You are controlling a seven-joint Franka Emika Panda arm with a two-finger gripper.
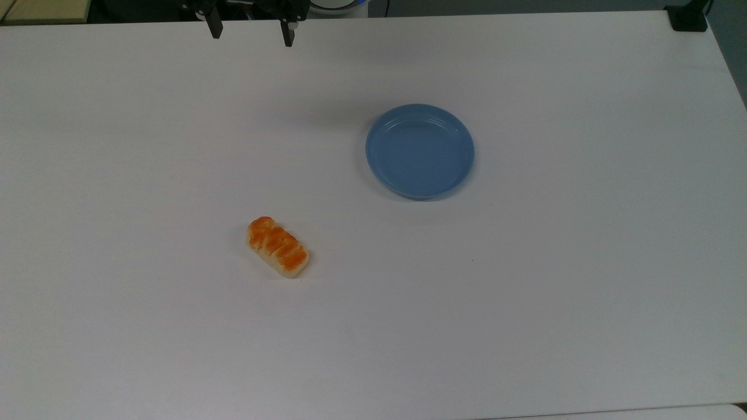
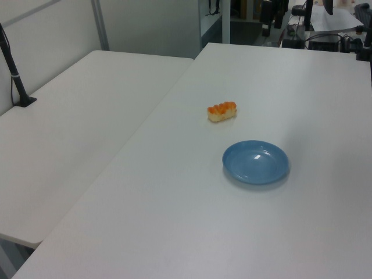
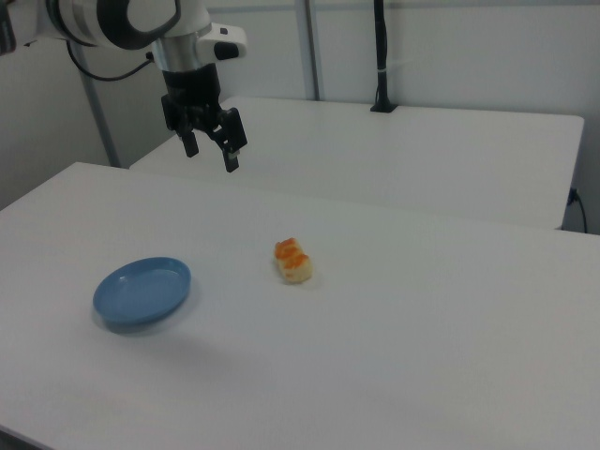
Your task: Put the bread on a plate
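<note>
Nearest the camera in the top view, the bread (image 1: 278, 247) lies flat on the white table (image 1: 525, 321), its orange-brown lumpy top facing up and its length running diagonally. It sits apart from the plate (image 1: 419, 151), which is round, blue and holds nothing; the plate lies up and to the top view's right of the loaf, with bare tabletop between them. In the left view the bread (image 2: 222, 111) is farther from the camera than the plate (image 2: 256, 162). In the right view the plate (image 3: 142, 292) lies at the right view's left of the bread (image 3: 293, 261). High above the table, the gripper (image 3: 210, 151) hangs with its two dark fingers spread wide and nothing between them, well clear of both loaf and plate. In the top view the gripper (image 1: 252, 32) shows at the table's far edge.
</note>
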